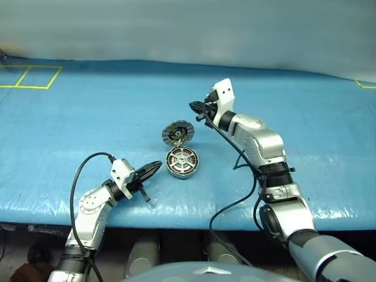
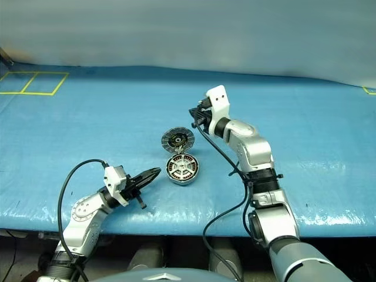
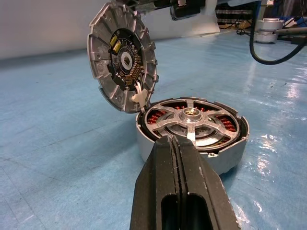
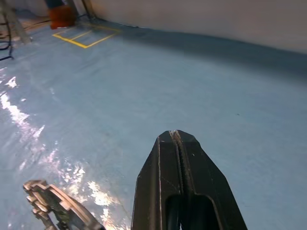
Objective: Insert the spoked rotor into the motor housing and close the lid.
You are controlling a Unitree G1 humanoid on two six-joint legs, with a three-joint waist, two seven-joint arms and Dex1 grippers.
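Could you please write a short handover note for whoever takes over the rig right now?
Left gripper: shut, empty, low beside the motor housing.
Right gripper: shut, empty, raised just behind and to the right of the lid.
Spoked rotor: already seated in the housing, on the blue table.
Lid: hinged open, standing up, finned inner face showing.
Left to do: close the lid.

Blue table cover, yellow tape

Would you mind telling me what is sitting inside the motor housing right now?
The spoked rotor lies flat in the motor housing, with copper-orange windings showing between its spokes. Whatever lies beneath the rotor is covered. The lid stands open.
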